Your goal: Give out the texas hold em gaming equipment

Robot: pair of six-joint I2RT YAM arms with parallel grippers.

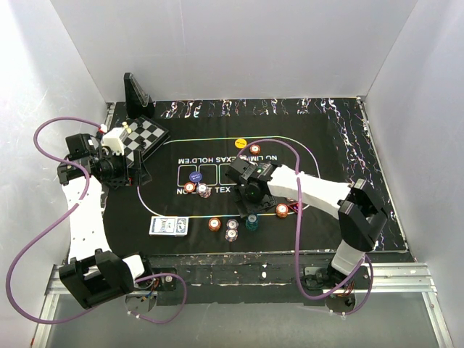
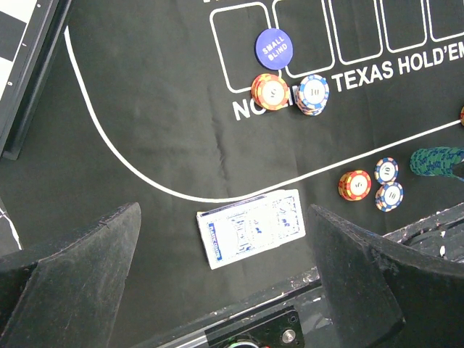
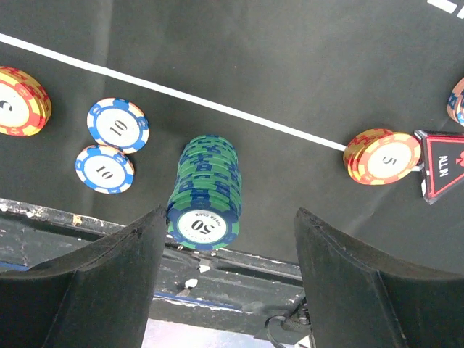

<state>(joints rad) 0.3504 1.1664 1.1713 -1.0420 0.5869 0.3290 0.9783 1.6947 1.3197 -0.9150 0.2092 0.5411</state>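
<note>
A tall stack of green-and-blue poker chips (image 3: 205, 190) (image 1: 251, 222) stands on the black mat near its front edge. My right gripper (image 3: 228, 268) (image 1: 251, 212) hangs over it, open; the stack sits between the fingers, right beside the left finger (image 3: 127, 268). Two blue-and-white chips (image 3: 116, 125) and an orange stack (image 3: 22, 101) lie to its left. Another orange stack (image 3: 383, 156) and the red triangle marker (image 3: 442, 165) lie to its right. The deck of playing cards (image 2: 252, 227) (image 1: 169, 226) lies flat at the front left. My left gripper (image 2: 225, 290) (image 1: 136, 171) is open, high above the mat, holding nothing.
A blue "small blind" disc (image 2: 273, 48) lies above an orange stack (image 2: 270, 91) and a white-blue stack (image 2: 312, 94). A yellow disc (image 1: 239, 142) and an orange chip (image 1: 254, 148) lie at the far side. The chessboard (image 1: 145, 134) stands back left. The table's front edge (image 3: 217, 254) is close.
</note>
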